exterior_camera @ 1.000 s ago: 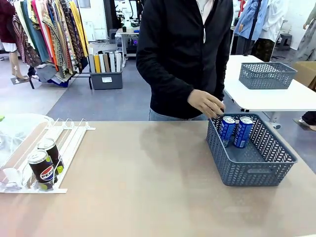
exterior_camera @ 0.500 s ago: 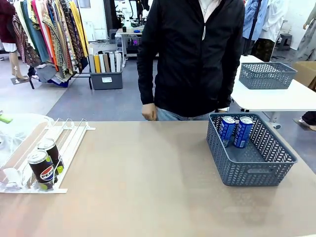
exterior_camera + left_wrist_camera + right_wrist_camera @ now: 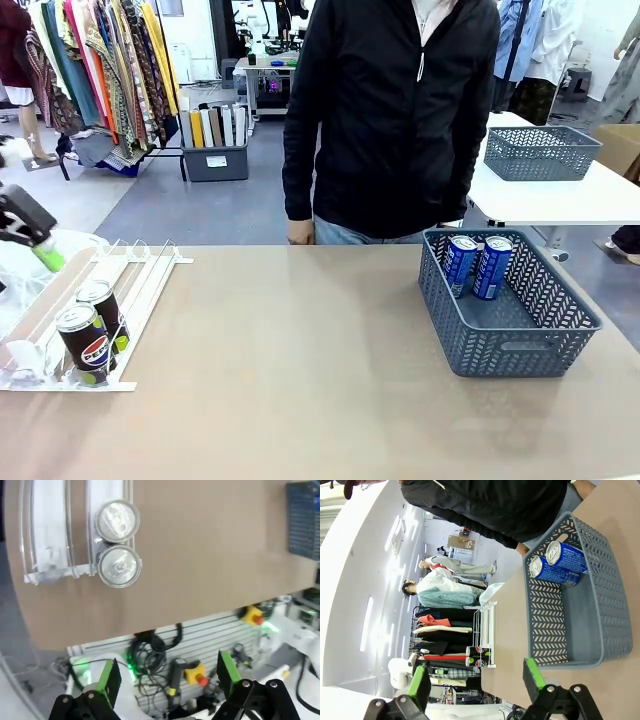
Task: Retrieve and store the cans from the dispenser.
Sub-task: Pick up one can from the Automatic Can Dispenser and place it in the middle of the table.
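Left pincer (image 3: pixel 168 670) gapes — dispenser (image 3: pixel 140 275) holds two black, silver-topped Pepsi cans (image 3: pixel 86 340).

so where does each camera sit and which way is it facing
front: fixed on the robot's side, facing the person across the table; left tool at left edge
left wrist: looks down on the dispenser and black cans' tops; tool open below
right wrist: rolled sideways, facing the basket of blue cans; right tool open below
shared: basket in front and right wrist
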Robot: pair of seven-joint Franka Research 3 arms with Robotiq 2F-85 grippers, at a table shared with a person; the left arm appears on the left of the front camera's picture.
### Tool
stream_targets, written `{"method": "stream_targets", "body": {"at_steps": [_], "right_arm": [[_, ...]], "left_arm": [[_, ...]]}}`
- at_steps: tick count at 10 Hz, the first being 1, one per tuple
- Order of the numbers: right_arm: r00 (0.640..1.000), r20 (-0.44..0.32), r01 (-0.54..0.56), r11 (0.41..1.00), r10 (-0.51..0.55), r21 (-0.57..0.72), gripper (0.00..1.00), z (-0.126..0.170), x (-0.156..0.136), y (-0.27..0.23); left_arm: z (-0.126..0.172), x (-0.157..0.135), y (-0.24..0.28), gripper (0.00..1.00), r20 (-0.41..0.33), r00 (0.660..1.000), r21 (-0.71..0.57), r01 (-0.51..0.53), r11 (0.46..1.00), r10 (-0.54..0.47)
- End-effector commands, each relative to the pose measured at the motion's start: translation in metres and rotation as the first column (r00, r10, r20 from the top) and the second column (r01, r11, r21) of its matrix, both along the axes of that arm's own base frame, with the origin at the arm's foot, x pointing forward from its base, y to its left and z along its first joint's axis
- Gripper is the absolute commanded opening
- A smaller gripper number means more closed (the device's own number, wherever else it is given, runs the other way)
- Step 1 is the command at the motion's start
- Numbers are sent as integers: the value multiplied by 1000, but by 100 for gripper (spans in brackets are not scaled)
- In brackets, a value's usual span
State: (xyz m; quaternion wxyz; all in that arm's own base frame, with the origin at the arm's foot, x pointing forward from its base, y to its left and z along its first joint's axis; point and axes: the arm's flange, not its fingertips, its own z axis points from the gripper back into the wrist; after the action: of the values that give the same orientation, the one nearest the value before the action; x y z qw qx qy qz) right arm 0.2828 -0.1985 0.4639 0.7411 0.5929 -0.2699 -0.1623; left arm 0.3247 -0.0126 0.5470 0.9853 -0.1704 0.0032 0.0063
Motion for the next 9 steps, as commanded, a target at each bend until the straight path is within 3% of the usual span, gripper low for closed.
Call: {"method": "stream_targets", "body": {"at_steps": [1, 2, 3, 5, 6, 7, 9], "right_arm": [[1000, 6, -1, 1000, 1, 10, 100, 3, -1, 0], [1000, 6, -1, 1000, 1, 10, 100, 3, -1, 0], [1000, 6, -1, 1000, 1, 10, 100, 3, -1, 0], [1000, 6, -1, 1000, 1, 10, 100, 3, -1, 0], [1000, 6, -1, 1000, 1, 10, 100, 3, -1, 0], [1000, 6, -1, 1000, 1, 10, 100, 3, -1, 0], [1000, 6, -1, 1000, 1, 10, 100, 3, -1, 0]], "left_arm": [[-19, 0, -28, 100, -42, 999, 176, 1, 984, 7], [-30, 7, -41, 100, -5, 998, 229, -63, 971, 66], [-7, -2, -20, 100, -16, 1000, 97, 6, 995, -4], [-7, -2, -20, 100, -16, 1000, 97, 6, 995, -4], [-15, 0, -35, 100, -15, 1000, 145, -5, 989, 8], [-32, 4, -35, 100, 13, 995, 167, 94, 981, -97], [-70, 13, -16, 100, 32, 987, 225, 149, 963, -160]]}}
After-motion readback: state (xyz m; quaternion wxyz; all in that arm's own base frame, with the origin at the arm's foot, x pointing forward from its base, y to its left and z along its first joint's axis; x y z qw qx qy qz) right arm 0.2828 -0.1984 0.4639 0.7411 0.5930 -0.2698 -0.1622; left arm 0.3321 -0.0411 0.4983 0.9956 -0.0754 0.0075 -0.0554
